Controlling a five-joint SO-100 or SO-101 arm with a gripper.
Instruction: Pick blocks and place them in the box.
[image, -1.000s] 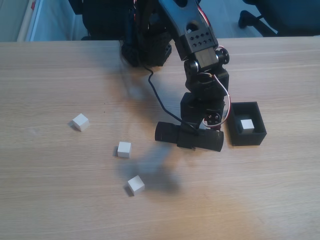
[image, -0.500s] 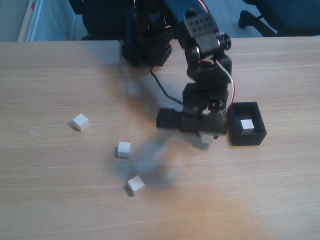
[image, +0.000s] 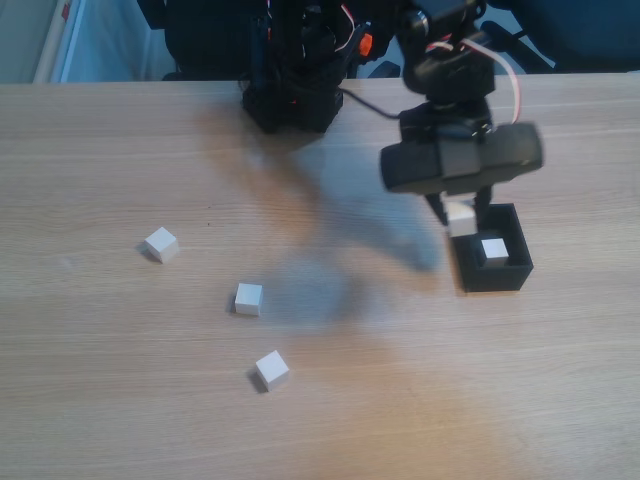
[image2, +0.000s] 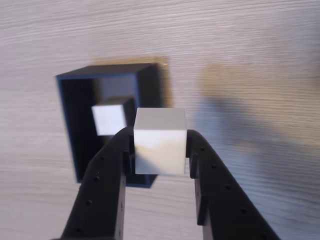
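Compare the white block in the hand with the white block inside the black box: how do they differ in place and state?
The held block is pinched between the hand's fingers, off the table; the boxed block lies loose on the box's floor. The held block hangs over the box's edge; the boxed block sits within its walls. Both are plain white cubes of like size.

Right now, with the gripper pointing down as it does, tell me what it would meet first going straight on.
Probably the box. The gripper, shut on a white cube, points down over the box's near edge, so the cube might clip the rim before entering; depth is unclear.
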